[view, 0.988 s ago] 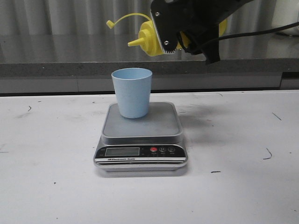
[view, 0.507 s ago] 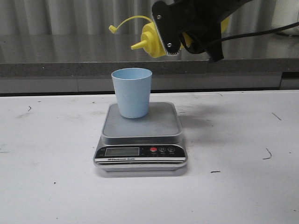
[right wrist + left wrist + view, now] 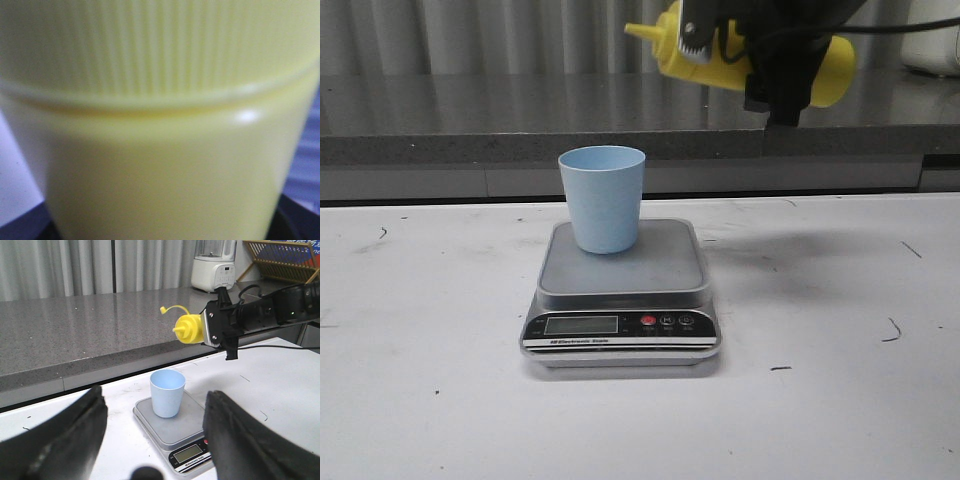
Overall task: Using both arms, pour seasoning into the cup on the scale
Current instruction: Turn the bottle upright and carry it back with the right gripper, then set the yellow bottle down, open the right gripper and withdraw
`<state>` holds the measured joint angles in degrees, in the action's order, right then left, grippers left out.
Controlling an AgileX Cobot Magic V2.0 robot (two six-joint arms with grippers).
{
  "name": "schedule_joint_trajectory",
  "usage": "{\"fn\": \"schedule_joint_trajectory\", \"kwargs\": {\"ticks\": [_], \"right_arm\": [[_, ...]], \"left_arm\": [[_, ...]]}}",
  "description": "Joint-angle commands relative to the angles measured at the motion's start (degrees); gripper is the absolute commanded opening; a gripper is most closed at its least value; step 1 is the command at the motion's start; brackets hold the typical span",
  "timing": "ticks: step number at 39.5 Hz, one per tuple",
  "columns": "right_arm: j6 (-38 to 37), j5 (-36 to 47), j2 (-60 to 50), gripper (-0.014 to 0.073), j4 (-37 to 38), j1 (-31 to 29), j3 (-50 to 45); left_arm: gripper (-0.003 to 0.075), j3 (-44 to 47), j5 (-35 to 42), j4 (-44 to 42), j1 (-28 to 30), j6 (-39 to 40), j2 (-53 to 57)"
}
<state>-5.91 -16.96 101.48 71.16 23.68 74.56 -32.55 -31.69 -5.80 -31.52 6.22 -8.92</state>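
Note:
The pale blue cup (image 3: 603,198) stands upright at the back of the scale (image 3: 620,275), whose grey platform and black front panel face me. High above and to the right of the cup, my right gripper (image 3: 720,45) is shut on the yellow seasoning bottle (image 3: 830,70). The bottle lies nearly level, its nozzle pointing left and slightly up. The right wrist view is filled by the bottle (image 3: 160,150) and its ribbed cap. From the left wrist view, my left gripper (image 3: 155,440) is open and empty, well short of the cup (image 3: 167,392) and scale (image 3: 175,427).
A grey stone counter (image 3: 470,120) runs behind the white table. On it stand a white blender (image 3: 212,270) and a wooden dish rack (image 3: 280,257). A black cable (image 3: 280,346) trails from the right arm over the table.
The right gripper has shifted right with the bottle. The bottle has tipped back, its nozzle going from just above the cup to higher and angled slightly up.

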Motion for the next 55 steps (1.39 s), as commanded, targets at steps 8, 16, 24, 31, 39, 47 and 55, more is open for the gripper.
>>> {"fn": "schedule_joint_trajectory", "kwargs": {"ticks": [8, 16, 24, 31, 39, 47, 55], "right_arm": [[0.59, 5.39, -10.22, 0.0348, -27.49, -6.78, 1.41], [0.57, 19.29, -15.62, 0.0348, -38.87, -13.31, -9.08], [-0.79, 40.75, -17.18, 0.0348, -49.66, -20.31, -25.15], [-0.64, 58.91, -12.84, 0.0348, -51.86, -23.60, -34.03], [-0.64, 71.76, -4.12, 0.0348, -52.63, -24.43, -35.69], [-0.64, 78.85, 2.45, 0.0348, -54.10, -24.43, -35.63], [-0.64, 80.40, 6.49, 0.0348, -56.88, -24.43, -34.95]], "left_arm": [[0.0421, -1.51, 4.61, 0.29, -0.43, 0.54, -1.19], [0.0421, -1.51, 4.61, 0.29, -0.43, 0.54, -1.19], [0.0421, -1.51, 4.61, 0.29, -0.43, 0.54, -1.19], [0.0421, -1.51, 4.61, 0.29, -0.43, 0.54, -1.19], [0.0421, -1.51, 4.61, 0.29, -0.43, 0.54, -1.19], [0.0421, -1.51, 4.61, 0.29, -0.43, 0.54, -1.19], [0.0421, -1.51, 4.61, 0.29, -0.43, 0.54, -1.19]]}}
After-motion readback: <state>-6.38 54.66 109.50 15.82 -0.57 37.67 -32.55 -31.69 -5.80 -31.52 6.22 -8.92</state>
